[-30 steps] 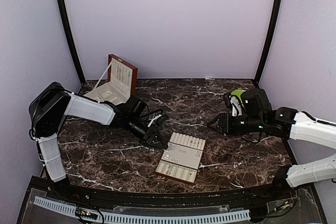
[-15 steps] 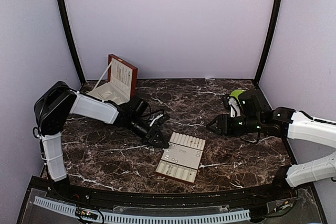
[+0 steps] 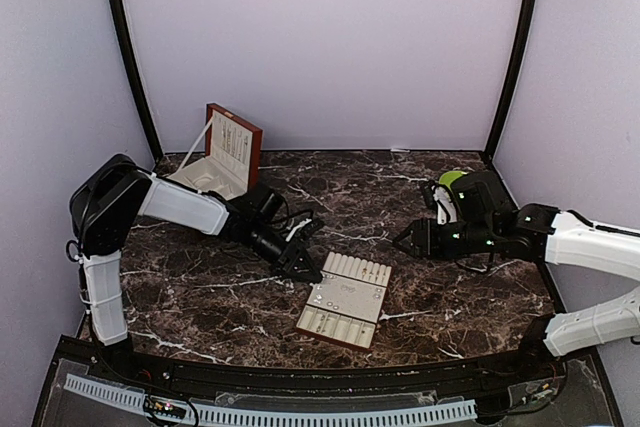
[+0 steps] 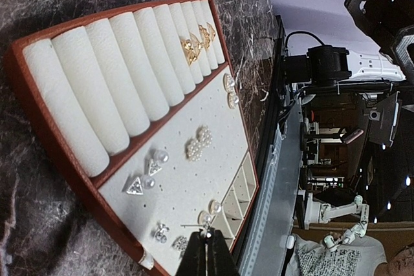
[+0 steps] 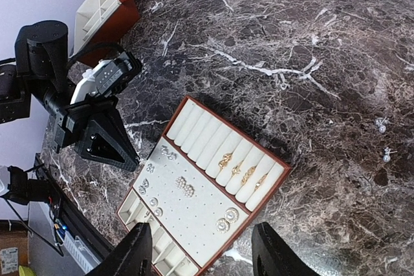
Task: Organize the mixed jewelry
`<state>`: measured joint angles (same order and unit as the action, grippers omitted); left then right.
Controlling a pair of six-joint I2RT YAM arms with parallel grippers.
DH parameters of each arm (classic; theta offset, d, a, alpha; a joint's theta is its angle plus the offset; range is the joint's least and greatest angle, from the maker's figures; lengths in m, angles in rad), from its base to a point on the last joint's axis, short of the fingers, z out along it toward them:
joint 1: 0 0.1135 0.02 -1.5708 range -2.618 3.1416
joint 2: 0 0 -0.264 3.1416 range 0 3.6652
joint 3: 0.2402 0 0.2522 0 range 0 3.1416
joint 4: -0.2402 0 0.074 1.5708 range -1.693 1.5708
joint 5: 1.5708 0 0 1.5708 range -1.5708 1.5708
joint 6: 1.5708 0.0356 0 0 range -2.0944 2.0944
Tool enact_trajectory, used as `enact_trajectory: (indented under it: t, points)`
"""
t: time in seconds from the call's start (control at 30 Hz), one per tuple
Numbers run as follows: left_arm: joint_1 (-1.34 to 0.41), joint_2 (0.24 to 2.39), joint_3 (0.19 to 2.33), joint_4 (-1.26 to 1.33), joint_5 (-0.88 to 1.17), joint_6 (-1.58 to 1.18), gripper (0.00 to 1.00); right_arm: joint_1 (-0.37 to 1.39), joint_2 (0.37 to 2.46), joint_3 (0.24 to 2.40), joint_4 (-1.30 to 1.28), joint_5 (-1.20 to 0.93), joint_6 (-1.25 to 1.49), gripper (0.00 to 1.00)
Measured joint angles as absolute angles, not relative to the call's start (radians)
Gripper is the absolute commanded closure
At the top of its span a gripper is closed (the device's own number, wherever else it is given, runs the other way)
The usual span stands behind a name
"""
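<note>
dark marble counter (image 3: 200,292), lilac walls. left jaws, pressed together, tend a stud (image 4: 208,216) on the tray (image 4: 187,189)'s pinhole panel; right jaws hang spread. next, probably: two loose studs (image 5: 381,126) off the tray need delicate pinching.

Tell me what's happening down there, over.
Left tool shut, tip at cream padded jewelry tray. Right tool open, empty, hovering. Two small pale studs loose on dark marble tabletop. Nothing blocking.
</note>
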<state>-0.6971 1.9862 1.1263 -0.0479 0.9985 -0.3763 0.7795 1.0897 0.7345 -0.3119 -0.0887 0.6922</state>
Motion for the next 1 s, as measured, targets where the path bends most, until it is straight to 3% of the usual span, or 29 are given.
enact_trajectory:
  t: [1.0]
  points:
    - [-0.696, 2.020, 1.159, -0.061, 0.999, -0.368, 1.00, 0.780, 1.077, 0.735, -0.315, -0.078, 0.693, 0.47]
